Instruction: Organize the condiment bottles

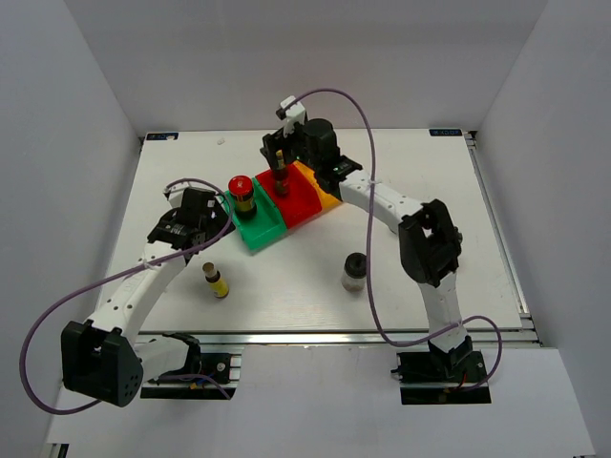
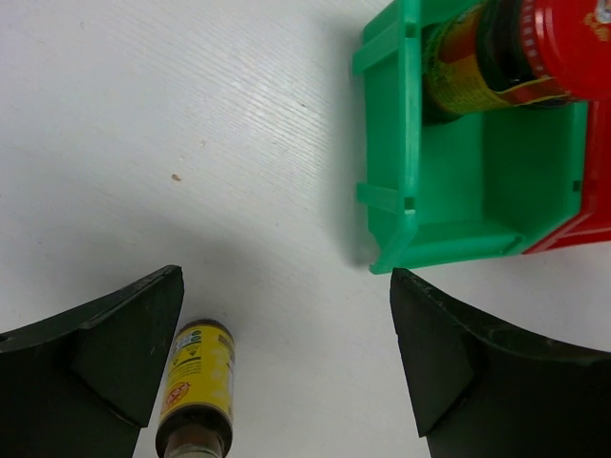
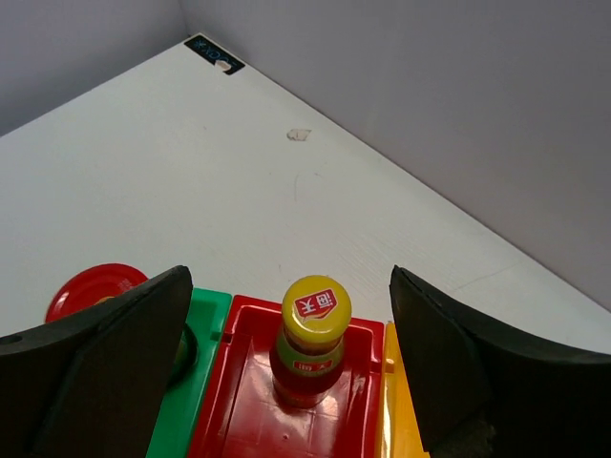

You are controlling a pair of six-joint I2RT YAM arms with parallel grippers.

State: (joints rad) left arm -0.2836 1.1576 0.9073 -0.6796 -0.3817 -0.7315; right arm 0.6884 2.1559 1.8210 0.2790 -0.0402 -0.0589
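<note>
Clearly, we see the left gripper (image 2: 286,286) wide open above the bench (image 1: 286,296); it holds nothing and touches nothing. The slim yellow bottle (image 2: 197,382) stands upright on the bench, just beside one finger in the wrist view, and its near end is cut off by the lower edge of that view.

The right gripper (image 3: 288,281) is also wide apart and empty. It hangs over the yellow-capped sauce bottle (image 3: 313,343), which stands upright in the red bin (image 3: 248,410). We cannot tell how close the fingers come to the cap.

The red-capped jar (image 1: 242,191) stands in the green bin (image 2: 410,191). The left wrist view cuts off its top, and in the right wrist view a finger hides most of it. One black-topped shaker (image 1: 354,270) stands alone on the bench, well apart from the bins. The orange bin (image 1: 329,200) is mostly hidden under the right arm, so we cannot make out its inside.
</note>
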